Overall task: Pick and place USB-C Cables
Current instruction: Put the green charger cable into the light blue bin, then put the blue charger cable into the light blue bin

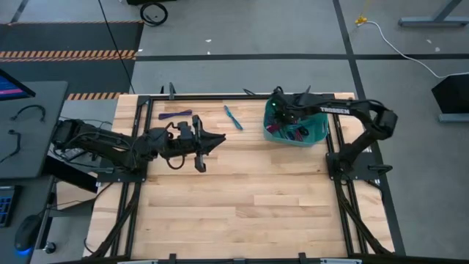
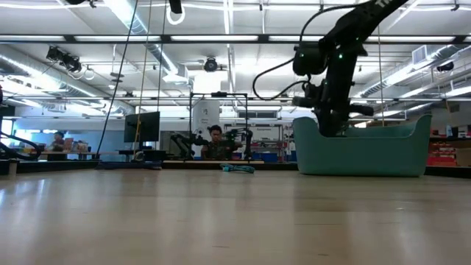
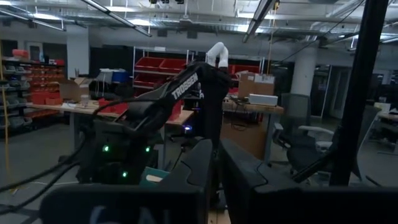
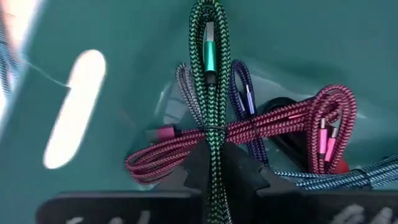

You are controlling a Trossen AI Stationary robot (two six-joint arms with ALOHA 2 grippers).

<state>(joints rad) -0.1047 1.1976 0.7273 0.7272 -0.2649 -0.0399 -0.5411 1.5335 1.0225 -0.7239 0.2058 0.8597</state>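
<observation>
The teal bin [image 1: 316, 136] sits at the table's far right, and the right gripper [image 4: 216, 163] reaches down inside it, fingers clamped on a green braided cable [image 4: 208, 74] at its tied waist. That bundle looks light, soft and floppy, so the tie is the sound place to hold. A maroon cable [image 4: 273, 124] crosses it and may snag and lift too. A purple cable [image 1: 175, 114] and a teal cable [image 1: 233, 117] lie on the tabletop. The left gripper [image 1: 217, 139] waits mid-table, fingers together.
</observation>
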